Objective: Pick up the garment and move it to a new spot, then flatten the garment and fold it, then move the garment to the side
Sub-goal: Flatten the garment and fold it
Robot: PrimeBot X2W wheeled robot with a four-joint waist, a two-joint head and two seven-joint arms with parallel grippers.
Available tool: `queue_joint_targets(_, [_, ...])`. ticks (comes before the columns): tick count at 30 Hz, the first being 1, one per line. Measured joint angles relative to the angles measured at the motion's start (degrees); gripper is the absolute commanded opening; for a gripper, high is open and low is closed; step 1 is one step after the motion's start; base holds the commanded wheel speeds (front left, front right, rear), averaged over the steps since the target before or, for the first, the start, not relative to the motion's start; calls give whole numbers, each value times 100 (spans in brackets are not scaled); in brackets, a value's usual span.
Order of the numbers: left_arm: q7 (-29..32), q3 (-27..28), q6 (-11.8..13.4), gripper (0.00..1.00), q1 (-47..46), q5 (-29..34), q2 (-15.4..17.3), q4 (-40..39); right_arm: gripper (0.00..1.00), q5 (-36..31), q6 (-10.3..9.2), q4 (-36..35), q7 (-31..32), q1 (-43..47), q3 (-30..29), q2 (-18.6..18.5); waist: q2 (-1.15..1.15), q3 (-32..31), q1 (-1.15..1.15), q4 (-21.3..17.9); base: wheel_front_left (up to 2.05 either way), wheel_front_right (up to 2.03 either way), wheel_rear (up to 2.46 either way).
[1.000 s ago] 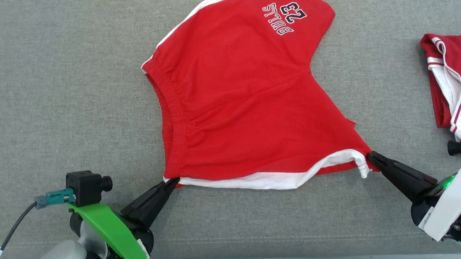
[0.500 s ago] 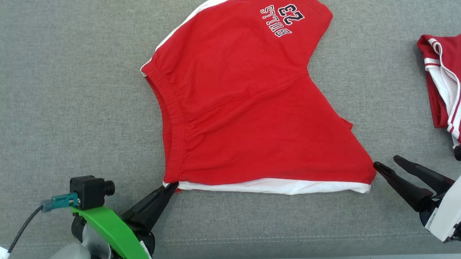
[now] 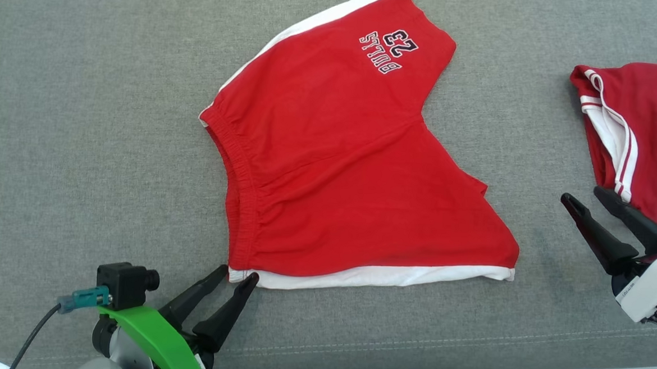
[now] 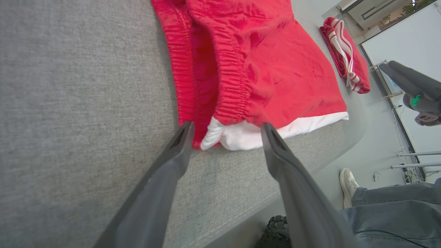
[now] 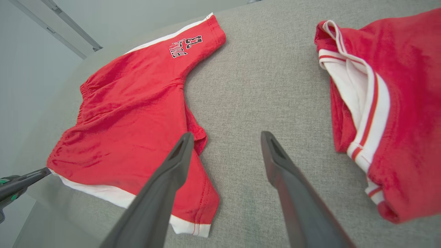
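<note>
Shorts: You have the red shorts (image 3: 352, 169) lying spread out on the grey worktop (image 3: 85, 110), roughly in the middle, with nothing holding them.
Lie of the shorts: The waistband (image 3: 239, 174) faces left. One leg runs to the far side and the other stretches to the right along the near side.
Lettering: The dark lettering (image 3: 388, 50) sits on the far leg and reads upside down from your head view.
White band: A white band (image 3: 380, 274) runs along the near edge of the shorts, from the waistband corner to the right corner.
Left end effector: Your left end effector (image 3: 238, 273) has its fingers spread apart and grips nothing. Its tips sit at the near left corner of the shorts, and in the left wrist view the white corner lies between them, unpinched.
Right end effector: Your right end effector (image 3: 581, 194) also stands wide and empty. It is over bare worktop, apart from the right corner of the shorts.
Second garment: A second red garment (image 3: 646, 133) with white and red trim lies at the far right, just beside the right end effector's tips.
Beyond the near edge: The left wrist view shows a person's leg (image 4: 396, 206) in grey trousers and a pale shoe (image 4: 348, 182) on the floor.
</note>
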Motion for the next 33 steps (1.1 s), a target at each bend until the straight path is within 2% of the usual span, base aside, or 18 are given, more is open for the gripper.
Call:
queue_joint_targets(5, [-59, 14, 59, 100, 63, 88, 21, 44, 100, -109, -151, 101, -100, 176, -75, -12, 0, -143, 0, -36, 0, 0, 0])
queue_joint_targets(13, [-170, 68, 110, 100, 151, 89, 21, -57, 100, -403, -202, 91, -145, 378, 24, -5, 0, -249, 0, -53, 0, 0, 0])
queue_joint_targets(25, [-215, -4, 130, 100, 147, 141, -79, -69, 100, -837, -183, 189, -141, 598, 720, 747, 0, -146, 0, 21, 0, 0, 0])
queue_joint_targets(33, [-214, -14, 130, 100, 132, 145, -108, -29, 100, -907, -152, 515, -81, 584, 802, 921, 0, -122, 0, 62, 0, 0, 0])
